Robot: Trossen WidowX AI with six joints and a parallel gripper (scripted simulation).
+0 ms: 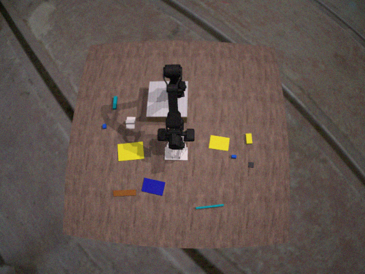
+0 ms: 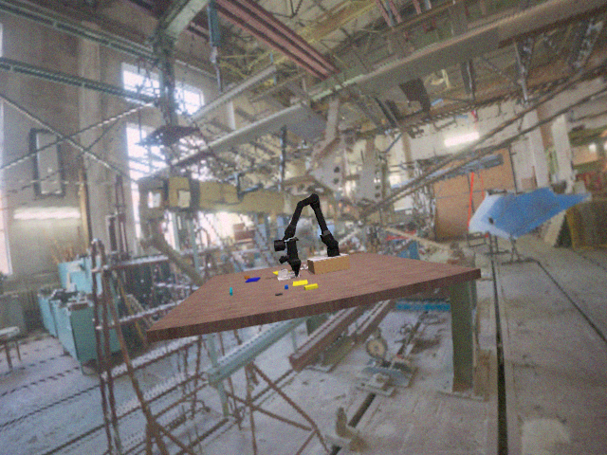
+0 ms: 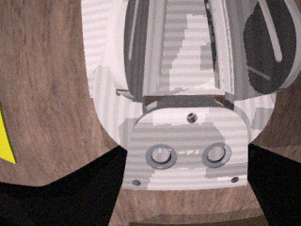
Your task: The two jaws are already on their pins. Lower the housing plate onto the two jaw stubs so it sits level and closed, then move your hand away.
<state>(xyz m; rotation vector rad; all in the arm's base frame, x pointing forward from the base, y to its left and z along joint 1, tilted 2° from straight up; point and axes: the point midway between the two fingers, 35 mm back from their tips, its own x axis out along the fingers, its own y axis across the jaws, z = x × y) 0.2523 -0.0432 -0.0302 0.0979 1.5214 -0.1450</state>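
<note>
The white housing plate (image 3: 188, 134), with two ringed round holes and small screw holes, lies across the near ends of two long jaws, left (image 3: 154, 56) and right (image 3: 226, 52). My gripper (image 3: 183, 150) (image 2: 296, 275) is shut on the plate, one black finger against each side edge. A wide white base (image 3: 105, 115) (image 1: 176, 157) lies beneath. A dark gap shows between the plate's far edge and the jaws. The stubs are hidden under the plate; whether it sits fully down and level I cannot tell. In the top view the arm covers most of the assembly.
A white-topped box (image 1: 157, 101) (image 2: 328, 265) stands beside the arm. Yellow plates (image 1: 130, 152) (image 1: 219, 142) lie either side of the assembly. A blue plate (image 1: 153, 186), an orange strip (image 1: 124, 193), a teal rod (image 1: 209, 206) and a small white block (image 1: 130, 122) lie around it.
</note>
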